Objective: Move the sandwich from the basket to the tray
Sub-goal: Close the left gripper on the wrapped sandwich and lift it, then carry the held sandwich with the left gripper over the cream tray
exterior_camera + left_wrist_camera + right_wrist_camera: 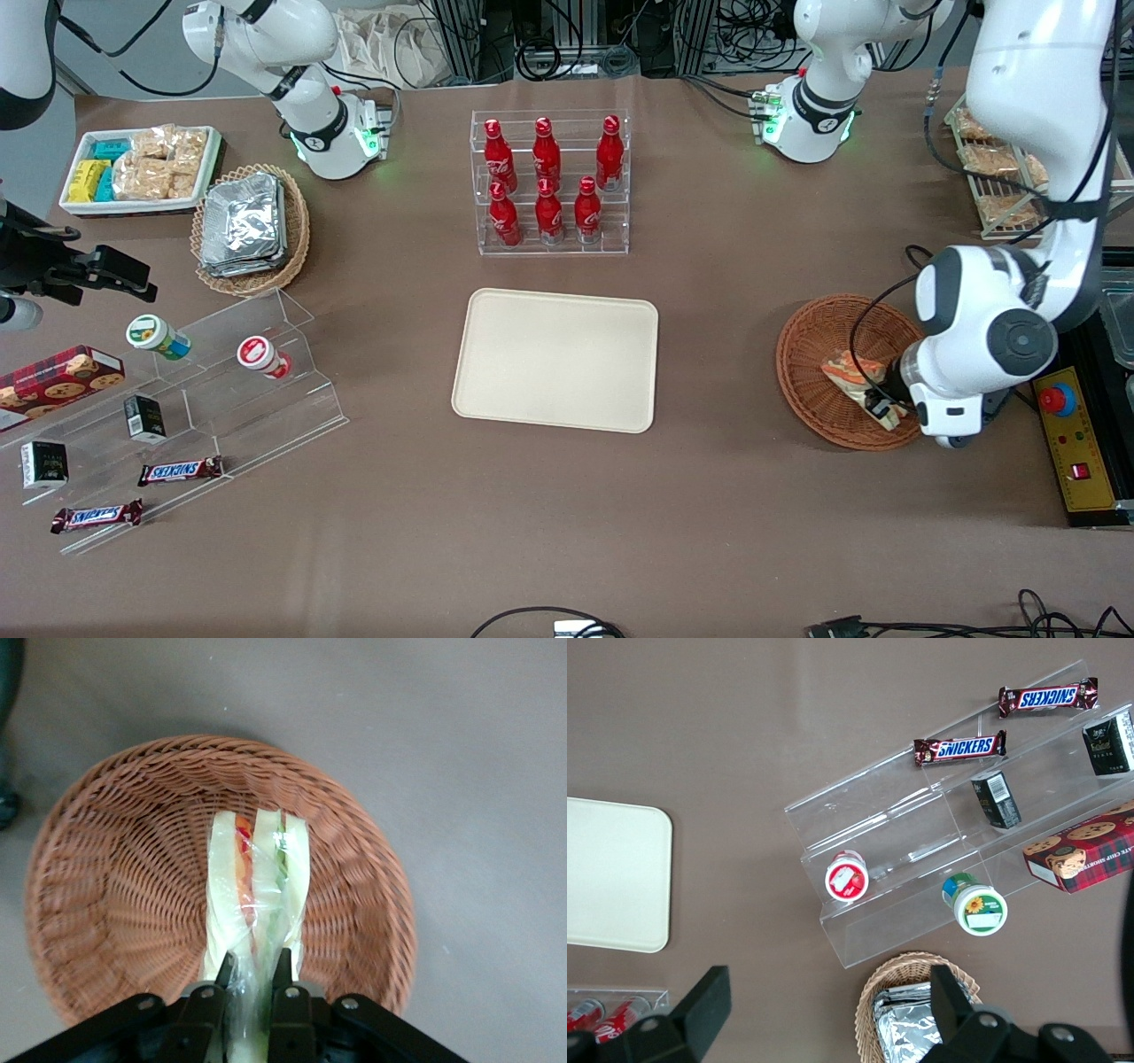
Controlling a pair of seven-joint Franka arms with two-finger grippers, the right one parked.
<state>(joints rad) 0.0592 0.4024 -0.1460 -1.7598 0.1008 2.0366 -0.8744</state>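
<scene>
The gripper [255,967] is raised above the basket [115,895], and its two fingers [226,970] are drawn in close on either side of the sandwich [257,886], pinching the near end of the wrapped wedge between them. Only a narrow gap, filled by the sandwich, separates the fingertips. From the fingers the sandwich stretches away above the basket floor, held on edge so that its pale bread and its red and green filling stripes run lengthwise straight out from the grip. The woven wall of the basket curves below the fingers on both sides and shows past the sandwich's free end.

In the front view the gripper [877,403] is over the basket [811,354] at the working arm's end of the table, with the sandwich [846,372] hanging tilted from its fingers. The tray [556,359] rests flat on the brown table [709,514], well apart from the fingers, toward the middle of the table.
</scene>
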